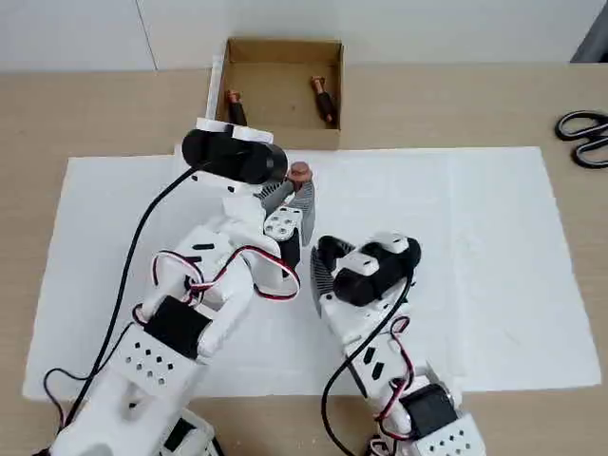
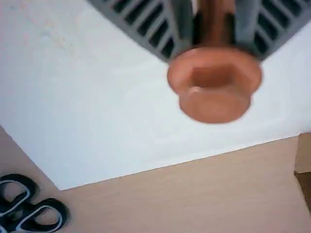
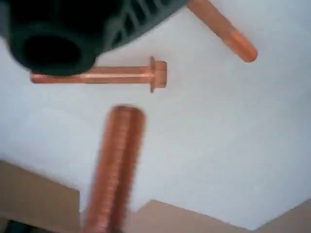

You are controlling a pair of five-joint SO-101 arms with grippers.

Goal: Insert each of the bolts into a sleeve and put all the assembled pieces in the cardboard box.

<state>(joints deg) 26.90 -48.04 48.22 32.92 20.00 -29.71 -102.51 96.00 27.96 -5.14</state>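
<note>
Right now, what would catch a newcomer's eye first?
A copper bolt clamped in the left jaws, just short of the cardboard box, which holds two finished pieces. The right jaws hold a black sleeve above loose bolts on the white sheet.

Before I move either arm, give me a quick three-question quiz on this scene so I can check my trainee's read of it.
1. True or false: the cardboard box is empty.
2. What does the left gripper hold? A) a bolt B) a sleeve C) nothing
3. Name the tool lying on the bare table off the white sheet, at the high view's right edge.

Key
1. False: two assembled pieces lie in it.
2. A
3. The scissors
</note>
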